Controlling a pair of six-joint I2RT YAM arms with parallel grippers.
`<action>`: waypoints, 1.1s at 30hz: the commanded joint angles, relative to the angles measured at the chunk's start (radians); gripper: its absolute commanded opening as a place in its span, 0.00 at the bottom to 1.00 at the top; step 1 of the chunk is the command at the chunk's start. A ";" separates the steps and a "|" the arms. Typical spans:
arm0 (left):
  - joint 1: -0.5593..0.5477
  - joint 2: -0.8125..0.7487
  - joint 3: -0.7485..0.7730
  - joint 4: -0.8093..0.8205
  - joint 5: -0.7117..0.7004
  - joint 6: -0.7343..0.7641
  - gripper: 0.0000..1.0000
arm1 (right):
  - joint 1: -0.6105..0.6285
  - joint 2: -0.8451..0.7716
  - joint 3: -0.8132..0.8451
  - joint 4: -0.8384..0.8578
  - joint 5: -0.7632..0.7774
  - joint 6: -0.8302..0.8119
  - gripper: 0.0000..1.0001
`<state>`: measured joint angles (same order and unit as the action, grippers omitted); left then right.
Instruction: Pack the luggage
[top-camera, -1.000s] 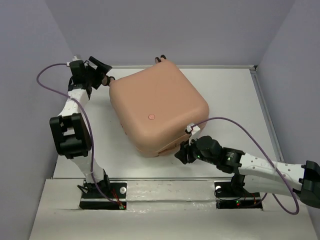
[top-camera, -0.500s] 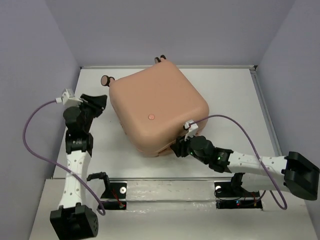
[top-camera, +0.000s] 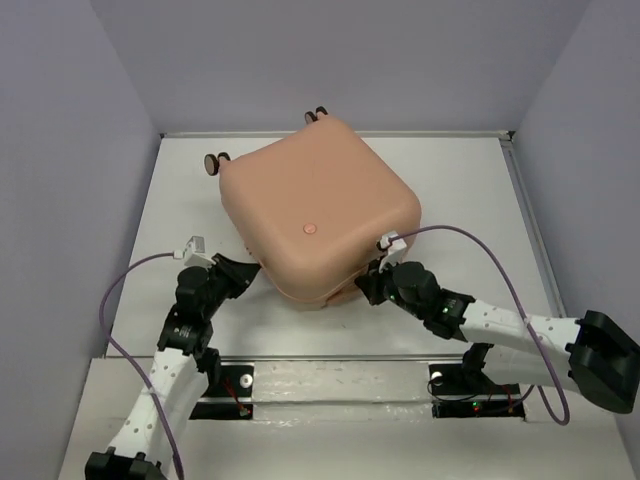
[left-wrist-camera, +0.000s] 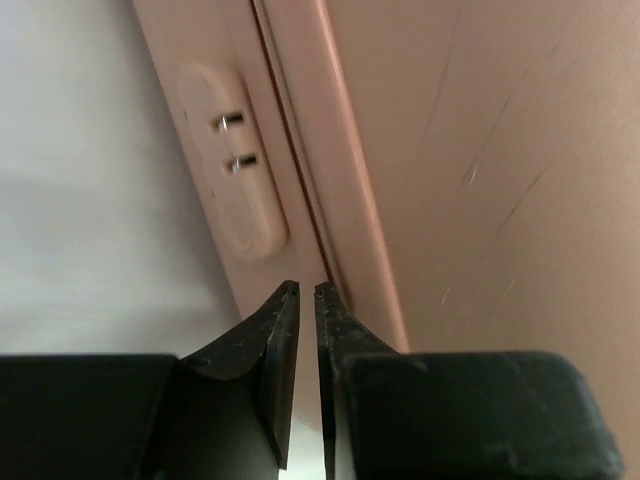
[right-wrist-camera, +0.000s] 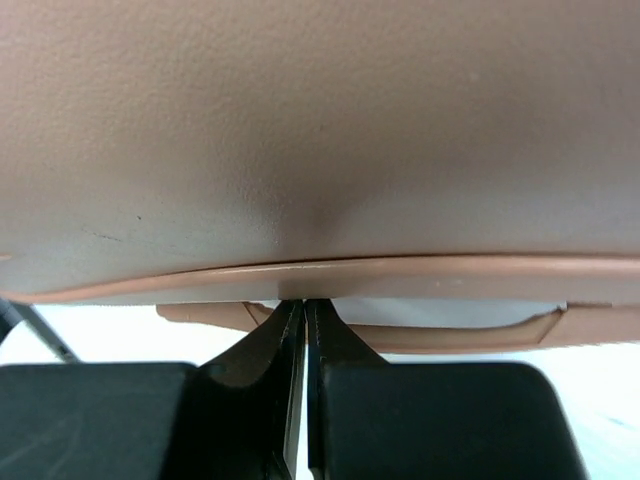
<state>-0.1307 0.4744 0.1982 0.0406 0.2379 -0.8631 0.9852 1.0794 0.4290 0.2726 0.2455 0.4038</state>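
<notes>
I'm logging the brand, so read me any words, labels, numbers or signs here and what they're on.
No text can be read.
The luggage shows no lettering.
Its round badge is too small to make out.
The oval plate on its side is blank apart from two metal pins.

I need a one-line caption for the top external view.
Left gripper and right gripper, both shut, at the near sides of a peach suitcase on a white table.
</notes>
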 joint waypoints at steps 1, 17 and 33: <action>-0.218 0.038 -0.052 0.103 -0.135 -0.072 0.22 | -0.150 -0.070 0.050 0.133 -0.040 -0.042 0.07; -0.658 0.505 0.113 0.508 -0.382 -0.090 0.22 | 0.022 -0.026 0.054 -0.103 -0.250 0.033 0.07; -0.658 0.839 0.392 0.642 -0.328 -0.033 0.22 | 0.331 0.134 0.266 -0.093 -0.134 0.124 0.07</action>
<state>-0.7757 1.2980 0.4152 0.2771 -0.1600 -0.9413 1.2194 1.1767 0.6056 0.0345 0.2817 0.4465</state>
